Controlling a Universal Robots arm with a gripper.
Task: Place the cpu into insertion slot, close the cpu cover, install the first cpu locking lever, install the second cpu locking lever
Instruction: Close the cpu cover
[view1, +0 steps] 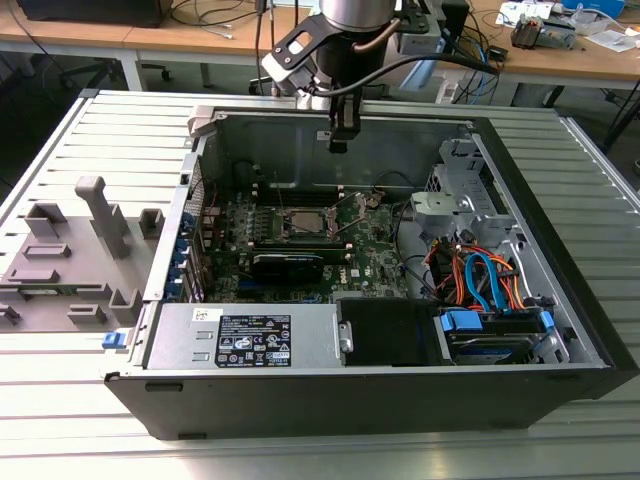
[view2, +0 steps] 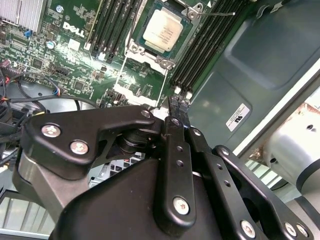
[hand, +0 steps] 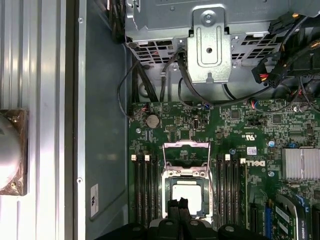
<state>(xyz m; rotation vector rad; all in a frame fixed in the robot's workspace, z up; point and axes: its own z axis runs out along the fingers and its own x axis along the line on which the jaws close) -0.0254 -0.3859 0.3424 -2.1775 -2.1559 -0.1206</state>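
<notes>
Judged 1 of 4 steps done: cpu (hand: 189, 192) lying flat within the insertion slot (hand: 169, 197). Not yet closed, with cpu cover (hand: 186, 145) flipped open beside it and locking levers (view2: 216, 14) apparently unlatched. Hovering above, tool (hand: 178, 204) pinched narrow, holding nothing.

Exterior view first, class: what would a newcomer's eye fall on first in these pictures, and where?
The open computer case lies on the slatted table, with the black gripper hanging shut over it. In the first wrist view, the silvery cpu sits in the insertion slot amid the green board, the cpu cover tipped open at its edge.
</notes>
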